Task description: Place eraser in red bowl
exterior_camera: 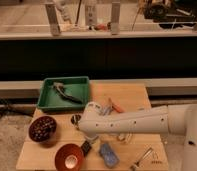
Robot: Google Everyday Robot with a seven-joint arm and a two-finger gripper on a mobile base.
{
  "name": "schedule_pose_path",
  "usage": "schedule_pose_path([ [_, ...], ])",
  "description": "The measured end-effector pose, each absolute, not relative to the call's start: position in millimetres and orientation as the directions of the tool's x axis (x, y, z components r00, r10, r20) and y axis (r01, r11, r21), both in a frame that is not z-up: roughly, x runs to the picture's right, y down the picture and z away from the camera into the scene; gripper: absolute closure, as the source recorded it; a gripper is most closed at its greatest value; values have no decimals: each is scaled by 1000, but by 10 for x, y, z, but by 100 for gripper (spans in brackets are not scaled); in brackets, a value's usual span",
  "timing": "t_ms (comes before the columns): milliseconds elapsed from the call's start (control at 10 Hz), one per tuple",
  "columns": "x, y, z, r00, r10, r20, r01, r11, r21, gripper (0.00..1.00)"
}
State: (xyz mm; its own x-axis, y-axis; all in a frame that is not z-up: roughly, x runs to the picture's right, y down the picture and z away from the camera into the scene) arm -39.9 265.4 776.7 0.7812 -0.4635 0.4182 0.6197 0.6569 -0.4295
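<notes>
Released tool (90, 138) low over eraser (85, 147), empty. Eraser flat on worktop (40, 158), just beside red bowl (60, 153), outside it. Nothing done yet: grasping, lifting, dropping into bowl all left.

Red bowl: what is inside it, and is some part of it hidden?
Inside the red bowl only its pale shiny centre shows, with no object in it. Its near rim is cut off by the picture's edge. The eraser lies outside, beside its rim, with the gripper just above it.
</notes>
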Motion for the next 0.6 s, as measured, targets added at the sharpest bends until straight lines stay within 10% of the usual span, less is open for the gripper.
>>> schedule_pose_path([
  [600, -401, 2827, 7975, 690, -548, 473, 722, 568, -396, 22],
])
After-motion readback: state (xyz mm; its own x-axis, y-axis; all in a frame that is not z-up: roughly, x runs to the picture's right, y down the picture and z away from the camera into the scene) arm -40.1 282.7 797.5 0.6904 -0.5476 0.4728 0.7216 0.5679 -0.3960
